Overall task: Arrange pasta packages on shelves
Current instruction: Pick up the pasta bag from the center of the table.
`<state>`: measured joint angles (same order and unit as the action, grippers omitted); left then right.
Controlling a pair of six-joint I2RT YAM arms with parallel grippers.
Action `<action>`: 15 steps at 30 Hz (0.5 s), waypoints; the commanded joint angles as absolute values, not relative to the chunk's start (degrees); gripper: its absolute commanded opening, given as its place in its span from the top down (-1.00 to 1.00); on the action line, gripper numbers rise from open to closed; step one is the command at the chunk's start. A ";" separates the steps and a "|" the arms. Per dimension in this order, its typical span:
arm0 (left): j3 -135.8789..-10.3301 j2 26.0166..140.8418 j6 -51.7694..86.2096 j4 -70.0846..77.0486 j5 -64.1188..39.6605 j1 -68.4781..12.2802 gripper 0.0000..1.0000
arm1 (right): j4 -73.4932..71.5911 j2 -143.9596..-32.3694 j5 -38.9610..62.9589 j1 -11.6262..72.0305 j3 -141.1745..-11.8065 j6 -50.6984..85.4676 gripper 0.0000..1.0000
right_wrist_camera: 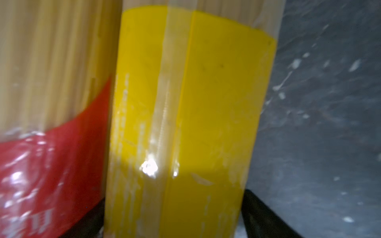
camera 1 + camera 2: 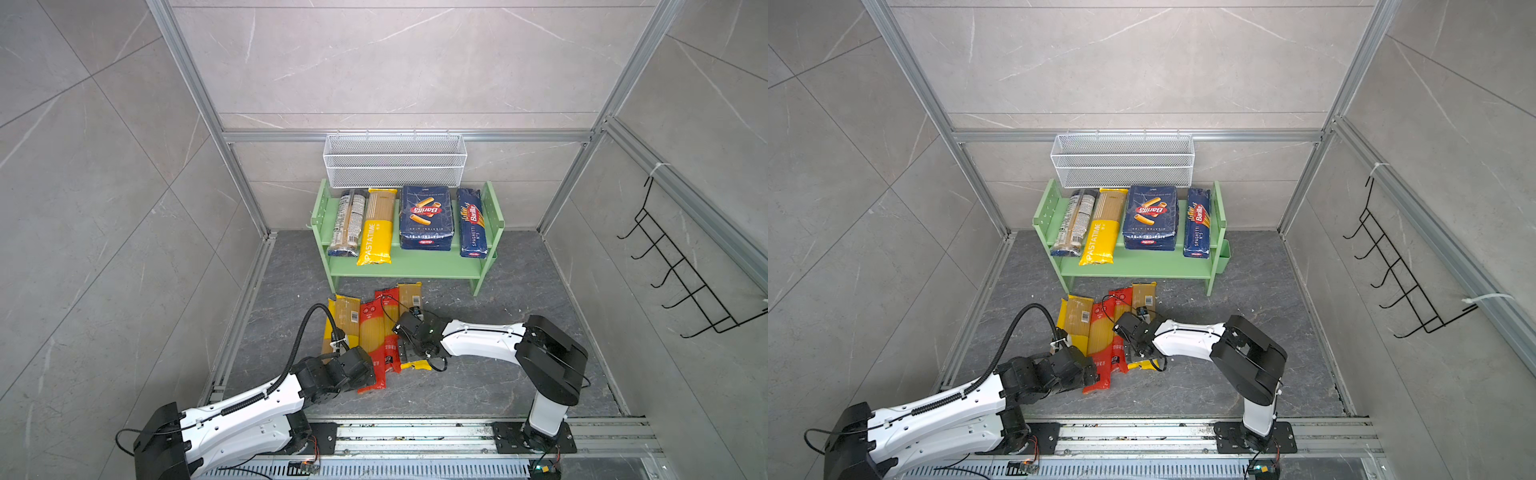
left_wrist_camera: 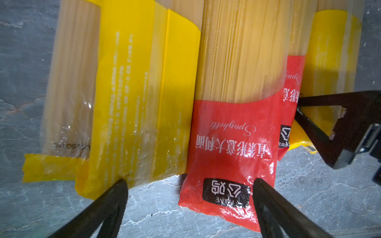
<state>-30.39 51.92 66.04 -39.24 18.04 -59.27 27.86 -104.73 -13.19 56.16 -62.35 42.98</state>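
Note:
Several spaghetti bags lie side by side on the dark floor in front of the shelves [image 2: 407,268]: two overlapping yellow ones [image 2: 343,328], a red one [image 2: 374,340], a second red one [image 2: 388,303] and another yellow one [image 2: 409,293]. My left gripper [image 3: 189,181] is open at their near ends, one finger by a yellow bag [image 3: 134,92], the other at the red bag's [image 3: 233,144] corner. My right gripper [image 1: 174,193] straddles the right-hand yellow bag [image 1: 185,103], which lies on the floor with a finger close against each side. The top board carries several pasta packages, among them a wide Barilla pack [image 2: 426,218].
A white wire basket [image 2: 394,160] hangs on the back wall just above the shelves. A black hook rack [image 2: 681,266] is on the right wall. The arms' base rail [image 2: 415,436] runs along the front. Aluminium frame posts bound the floor on both sides.

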 commanded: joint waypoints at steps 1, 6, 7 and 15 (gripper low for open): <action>-30.48 51.50 66.34 -42.09 20.23 -59.41 -0.94 | 31.46 -108.17 -14.35 56.35 -63.32 43.53 -0.63; -30.17 50.57 66.77 -43.27 20.48 -59.41 -0.94 | 31.77 -109.26 -13.93 56.34 -63.15 43.78 -0.04; -30.00 50.02 66.97 -43.57 20.60 -59.41 -0.93 | 31.88 -108.91 -13.77 56.43 -62.65 43.90 0.10; -31.71 48.16 66.67 -47.03 22.88 -59.33 -0.94 | 28.93 -100.51 -11.66 56.60 -53.92 45.59 1.00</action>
